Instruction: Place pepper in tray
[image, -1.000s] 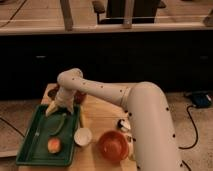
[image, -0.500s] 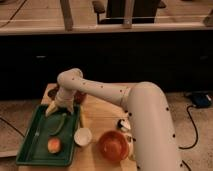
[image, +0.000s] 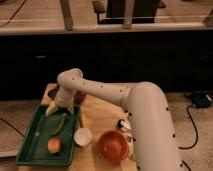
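The dark green tray (image: 30, 151) lies at the front left of the wooden table. The slender green pepper (image: 60, 123) lies inside it, near the tray's middle right. My gripper (image: 61, 107) hangs over the tray's far right part, just above the pepper's upper end. A round orange fruit-like object (image: 54, 145) also lies in the tray, near its front.
A small white bowl (image: 83, 135) stands just right of the tray. A red-orange bowl (image: 113, 144) stands further right. A small black and white object (image: 123, 125) lies behind it. A dark object (image: 54, 92) sits at the table's back left. My white arm (image: 145, 115) spans the right side.
Nothing has visibly moved; the gripper stays over the tray's far right part and the pepper lies in the tray.
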